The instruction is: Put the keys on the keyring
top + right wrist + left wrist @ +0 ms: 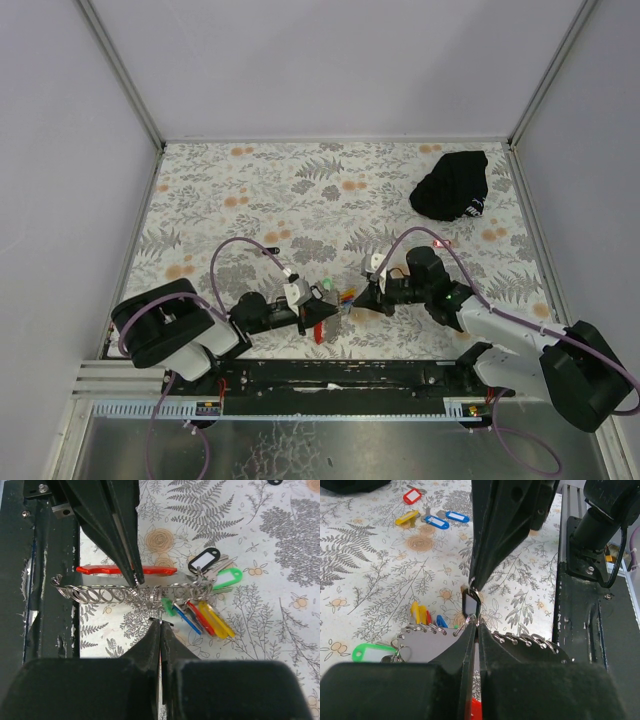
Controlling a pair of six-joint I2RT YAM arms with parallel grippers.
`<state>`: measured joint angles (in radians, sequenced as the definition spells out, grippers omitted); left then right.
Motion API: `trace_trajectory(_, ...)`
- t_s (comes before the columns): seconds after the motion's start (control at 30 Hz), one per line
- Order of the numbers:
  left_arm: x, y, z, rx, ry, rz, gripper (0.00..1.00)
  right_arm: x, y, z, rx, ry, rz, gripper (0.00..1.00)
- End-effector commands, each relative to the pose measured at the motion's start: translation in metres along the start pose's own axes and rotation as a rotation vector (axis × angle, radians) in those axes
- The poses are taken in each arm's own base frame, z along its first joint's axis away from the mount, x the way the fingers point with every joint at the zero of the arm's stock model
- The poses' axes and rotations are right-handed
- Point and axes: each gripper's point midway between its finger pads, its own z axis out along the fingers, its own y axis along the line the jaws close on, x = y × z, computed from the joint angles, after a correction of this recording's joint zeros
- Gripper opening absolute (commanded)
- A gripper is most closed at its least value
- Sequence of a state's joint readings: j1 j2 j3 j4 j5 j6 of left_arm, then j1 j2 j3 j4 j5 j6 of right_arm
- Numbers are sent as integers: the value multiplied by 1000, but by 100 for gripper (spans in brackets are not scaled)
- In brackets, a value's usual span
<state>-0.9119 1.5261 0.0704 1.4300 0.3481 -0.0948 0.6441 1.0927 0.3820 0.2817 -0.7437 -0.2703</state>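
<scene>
Well apart from the crumpled black cloth bundle point(452, 185), off to its near left on the flower-printed worktop point(250, 190), is the keyring point(107, 595), a coiled metal ring on a flat grey fabric strap with a red end point(100, 570). Its long axis runs aslant, the red end pointing away from the bundle and the tagged end toward it. At that end hang keys with oblong plastic tags: a black-framed tag point(204, 559) with a white window, a green tag point(227, 576), and a fan of yellow point(217, 621), red point(201, 616) and blue point(189, 621) ones. I can read no writing on any of them. A white mark on the bundle is too small to read. The left pincer point(474, 625) is clamped tight on the keyring's coil. The right pincer point(160, 624) is also closed, and its tip meets the metal loop of a small black tag point(469, 605) standing upright between the two tips. Four loose keys, with a red tag point(412, 496), a yellow tag point(407, 517) and two blue tags point(436, 522), lie flat between the keyring and the bundle.
</scene>
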Motion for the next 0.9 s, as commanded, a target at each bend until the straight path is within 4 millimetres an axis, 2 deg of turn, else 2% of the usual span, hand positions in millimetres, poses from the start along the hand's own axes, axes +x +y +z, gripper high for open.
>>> trace_trajectory(0.0, -30, 0, 2, 7, -121, 30, 0, -19, 5, 9, -54, -37, -60, 0)
trace_trajectory(0.87, -28, -6, 7, 52, -112, 18, 0, -21, 15, 16, -97, -36, -80, 0)
